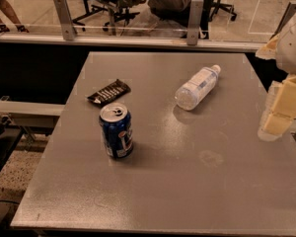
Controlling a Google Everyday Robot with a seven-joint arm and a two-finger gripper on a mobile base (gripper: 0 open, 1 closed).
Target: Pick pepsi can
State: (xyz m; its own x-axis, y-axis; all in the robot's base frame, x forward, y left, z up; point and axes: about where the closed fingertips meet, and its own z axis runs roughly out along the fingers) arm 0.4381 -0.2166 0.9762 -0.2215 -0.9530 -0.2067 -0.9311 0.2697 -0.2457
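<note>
- The pepsi can [116,131] stands upright on the table [187,191], near a dark wrapper [108,92].
- The end effector [282,107] hangs at the right edge, well apart from the can; it is open.

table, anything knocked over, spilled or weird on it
Only the water bottle stands out: it lies on its side on the table, cap on, with no spill showing. The pepsi can stands upright, the wrapper lies flat, and the claw hangs at the right edge, apart from them all.
</note>
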